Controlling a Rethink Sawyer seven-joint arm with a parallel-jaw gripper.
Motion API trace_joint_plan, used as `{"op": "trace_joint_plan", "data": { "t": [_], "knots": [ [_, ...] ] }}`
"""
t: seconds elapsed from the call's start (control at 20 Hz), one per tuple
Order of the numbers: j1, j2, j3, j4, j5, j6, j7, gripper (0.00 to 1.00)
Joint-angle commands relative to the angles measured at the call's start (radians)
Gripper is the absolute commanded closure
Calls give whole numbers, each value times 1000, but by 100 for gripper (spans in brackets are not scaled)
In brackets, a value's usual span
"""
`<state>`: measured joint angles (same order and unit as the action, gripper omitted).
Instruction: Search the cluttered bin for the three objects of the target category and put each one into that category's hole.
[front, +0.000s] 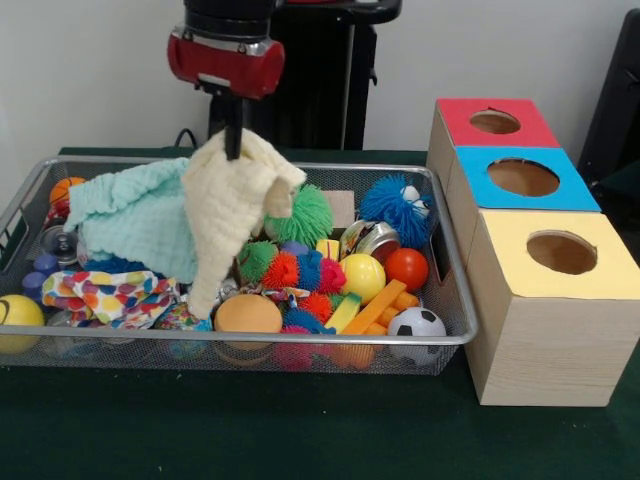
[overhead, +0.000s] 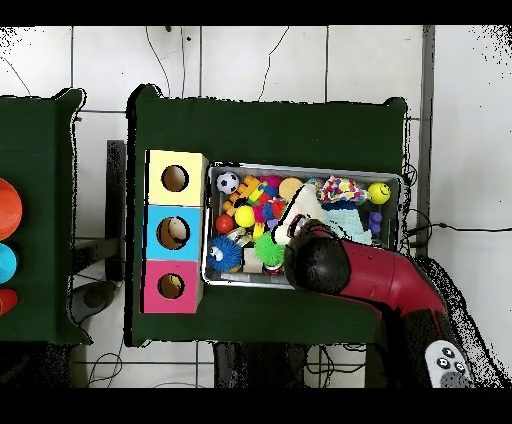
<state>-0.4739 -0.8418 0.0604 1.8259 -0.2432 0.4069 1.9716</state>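
Note:
The bin (front: 250, 339) is a silver wire-mesh basket full of toys, and it also shows in the overhead view (overhead: 392, 177). My gripper (front: 233, 143) hangs over the bin's back middle, shut on the top of a pale yellow cloth (front: 235, 215). The cloth hangs down, with its lower end among the toys. In the overhead view the cloth (overhead: 302, 208) shows beside my arm (overhead: 330, 265), which hides the gripper. The hole (front: 494, 121) in the red-topped box is the farthest of the three holes at the right; it also shows in the overhead view (overhead: 170, 287).
A mint cloth (front: 135, 215) lies in the bin to the left of the yellow one, and a spotted cloth (front: 105, 295) lies at the front left. Spiky balls, smooth balls, a small football (front: 416, 325) and orange sticks fill the rest. The blue-topped box (front: 520, 180) and yellow-topped box (front: 560, 255) stand to the right of the bin.

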Motion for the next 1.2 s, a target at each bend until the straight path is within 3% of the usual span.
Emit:
{"op": "trace_joint_plan", "data": {
  "t": [0.05,0.35,0.6,1.2],
  "knots": [
    [-8,-130,-23,-7,-135,79,-125,100],
    [-92,-151,44,1,-142,123,-189,100],
    [-147,-96,80,43,-172,38,-158,100],
    [-171,-10,103,56,-242,-84,-64,100]
  ]
}}
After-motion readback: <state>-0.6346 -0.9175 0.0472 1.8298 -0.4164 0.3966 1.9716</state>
